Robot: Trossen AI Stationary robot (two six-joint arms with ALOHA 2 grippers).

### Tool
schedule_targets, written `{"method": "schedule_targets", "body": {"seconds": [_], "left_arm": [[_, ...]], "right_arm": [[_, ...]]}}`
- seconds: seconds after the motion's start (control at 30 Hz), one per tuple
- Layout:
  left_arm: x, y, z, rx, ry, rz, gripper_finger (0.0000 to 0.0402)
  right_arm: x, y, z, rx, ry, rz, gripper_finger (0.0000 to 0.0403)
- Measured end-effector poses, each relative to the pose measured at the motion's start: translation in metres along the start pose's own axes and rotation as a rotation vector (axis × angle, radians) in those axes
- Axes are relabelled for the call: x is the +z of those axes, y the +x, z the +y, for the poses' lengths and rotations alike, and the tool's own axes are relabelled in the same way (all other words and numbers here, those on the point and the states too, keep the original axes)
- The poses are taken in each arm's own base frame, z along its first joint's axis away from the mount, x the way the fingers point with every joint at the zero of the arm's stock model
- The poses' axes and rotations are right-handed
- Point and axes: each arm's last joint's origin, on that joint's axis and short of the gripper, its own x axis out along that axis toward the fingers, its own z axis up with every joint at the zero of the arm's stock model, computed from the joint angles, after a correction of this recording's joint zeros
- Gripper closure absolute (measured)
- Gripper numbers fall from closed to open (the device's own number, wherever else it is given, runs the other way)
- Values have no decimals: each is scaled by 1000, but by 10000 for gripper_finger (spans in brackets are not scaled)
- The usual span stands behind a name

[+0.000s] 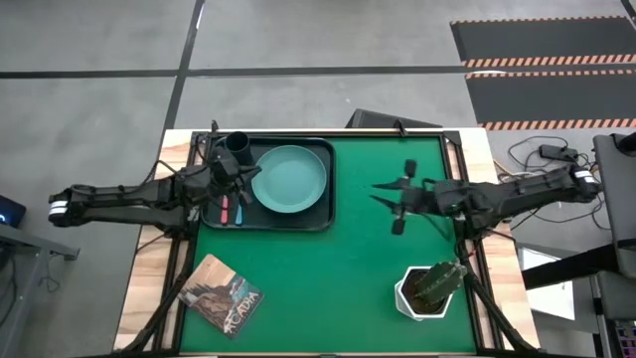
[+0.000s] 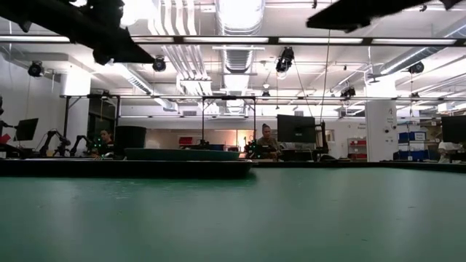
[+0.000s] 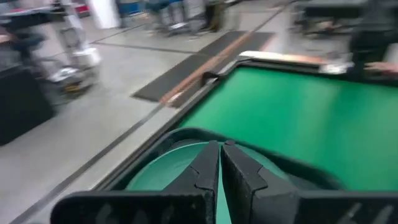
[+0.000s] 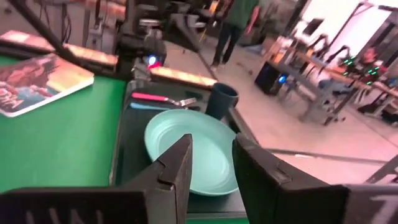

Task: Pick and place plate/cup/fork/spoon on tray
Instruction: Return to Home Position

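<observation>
High view looked straight down on the green table (image 1: 348,268). The tray (image 1: 320,221) lay on the far left part of the table. The plate (image 1: 289,179) sat flat in the right half of the tray. The cup (image 1: 238,147) stood upright in the tray's far left corner, close to the plate. The fork (image 1: 225,210) and the spoon (image 1: 238,212) lay side by side near the tray's near left corner. The spoon was between the fork and the plate. All four things were on the tray.

The left gripper (image 1: 241,187) hung over the left part of the tray, between the cup and the fork, just beside the plate's rim. In the left wrist view its two fingers (image 3: 205,168) were pressed together with nothing between them. The green plate showed under them.

The right gripper (image 1: 378,193) hung over bare table, to the right of the tray and apart from it. In the right wrist view its fingers (image 4: 177,165) stood apart and held nothing. Past them that view showed the plate, the cup and the fork on the tray.

A book (image 1: 224,295) lay flat near the table's near left corner. A white plant pot (image 1: 429,288) stood near the near right corner.

In the low view the tray was a dark low strip with the plate's rim above it. A person (image 2: 266,142) sat far back in the room.
</observation>
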Motion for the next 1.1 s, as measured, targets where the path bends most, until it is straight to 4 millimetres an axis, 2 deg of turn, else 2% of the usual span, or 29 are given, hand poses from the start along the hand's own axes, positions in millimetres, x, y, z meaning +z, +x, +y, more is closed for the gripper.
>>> {"method": "schedule_targets", "body": {"seconds": [0.17, 0.33, 0.43, 0.57, 0.93, 1.1], "left_arm": [[4, -8, -3, -233, -6, -39, 402], [9, -22, -3, -425, 43, -119, 402], [8, -29, 0, -434, 58, -148, 402], [-5, -33, 2, -432, 58, -180, 402], [-28, -52, 11, -424, 31, -344, 402], [-44, -54, 12, -421, 22, -379, 402]], "right_arm": [[-24, -26, -5, -37, 1, -68, 301], [-38, -47, -10, -68, 6, -125, 303], [-45, -62, -15, -87, 23, -183, 307], [-56, -81, -20, -128, 46, -270, 314], [-92, -97, -19, -251, 56, -337, 334], [-110, -92, -13, -271, 17, -304, 335]]}}
